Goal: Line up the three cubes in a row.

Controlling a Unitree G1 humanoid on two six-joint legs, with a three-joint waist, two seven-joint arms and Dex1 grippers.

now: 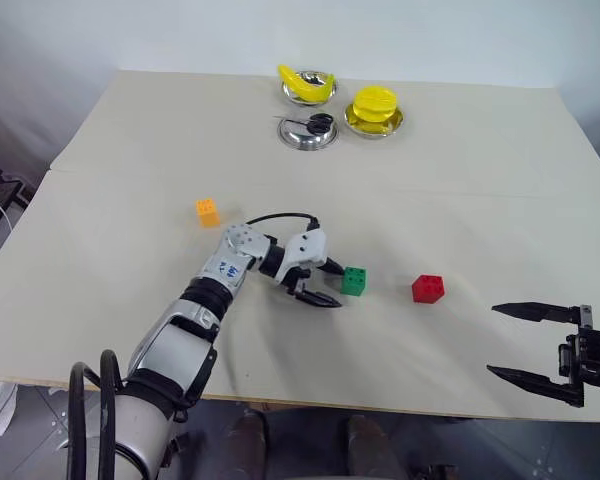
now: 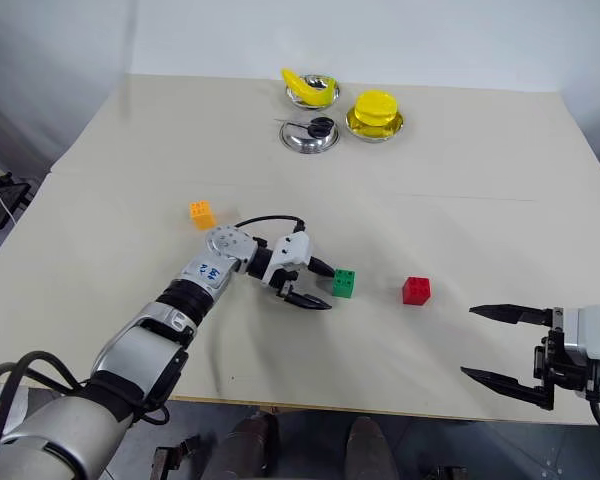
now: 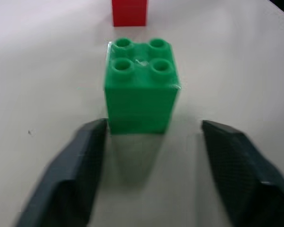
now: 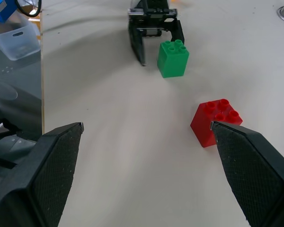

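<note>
Left arm extends forward across the body, wrist bent toward the right; left gripper (image 1: pixel 322 283) angled slightly downward, fingers spread apart. Right gripper (image 1: pixel 516 342) held low at the right side, fingers spread wide, pointing left.

clear: table between green cube (image 1: pixel 354 281) and red cube (image 1: pixel 428 288) | obstacle: orange cube (image 1: pixel 208 212), seemingly well apart

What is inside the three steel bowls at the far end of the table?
One bowl holds a yellow banana-like item, another a round yellow item, and the third something small and black. Anything under the yellow items is covered.
</note>
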